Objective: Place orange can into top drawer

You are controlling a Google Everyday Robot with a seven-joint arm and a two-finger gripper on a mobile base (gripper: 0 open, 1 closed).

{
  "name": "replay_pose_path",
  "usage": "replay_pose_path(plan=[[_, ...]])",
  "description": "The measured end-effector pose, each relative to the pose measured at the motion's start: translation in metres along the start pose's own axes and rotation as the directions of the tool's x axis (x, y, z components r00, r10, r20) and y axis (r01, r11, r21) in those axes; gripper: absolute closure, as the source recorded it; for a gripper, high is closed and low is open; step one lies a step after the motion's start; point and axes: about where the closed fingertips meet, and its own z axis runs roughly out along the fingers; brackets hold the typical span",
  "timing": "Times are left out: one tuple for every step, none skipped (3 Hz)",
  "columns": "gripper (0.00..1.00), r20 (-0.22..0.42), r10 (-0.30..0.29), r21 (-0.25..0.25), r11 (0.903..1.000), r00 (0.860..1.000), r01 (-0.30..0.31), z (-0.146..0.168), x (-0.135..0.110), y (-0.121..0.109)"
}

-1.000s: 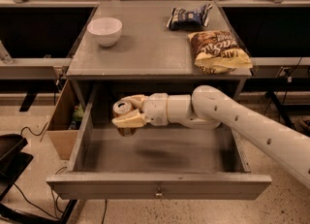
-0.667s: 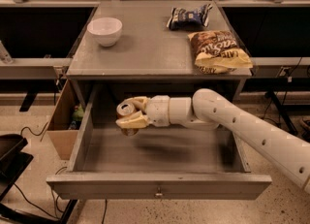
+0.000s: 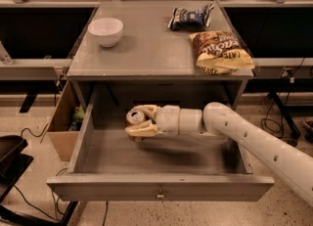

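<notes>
Lowered hand (image 3: 139, 121) holds orange can (image 3: 135, 117) inside top drawer (image 3: 161, 187).

Gripper (image 3: 138, 121) in drawer (image 3: 205, 187) half-hides orange can (image 3: 135, 117)

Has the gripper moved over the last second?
Yes, slightly: the gripper, shut on the orange can, shifted right, away from the top drawer's left wall, and lower in view.

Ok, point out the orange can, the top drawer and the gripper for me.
orange can (image 3: 135, 117): camera view, on its silver top.
top drawer (image 3: 107, 190): camera view, on the front panel.
gripper (image 3: 131, 122): camera view, midway between its fingers, above the top drawer's floor.
</notes>
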Motion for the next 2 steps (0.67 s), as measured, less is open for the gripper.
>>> replay_pose_path(plan=[[0.82, -0.001, 0.000, 0.002, 1.0000, 1.000, 0.000, -0.0018, 0.0007, 0.0005], [0.51, -0.001, 0.000, 0.002, 1.0000, 1.000, 0.000, -0.0017, 0.0007, 0.0005]])
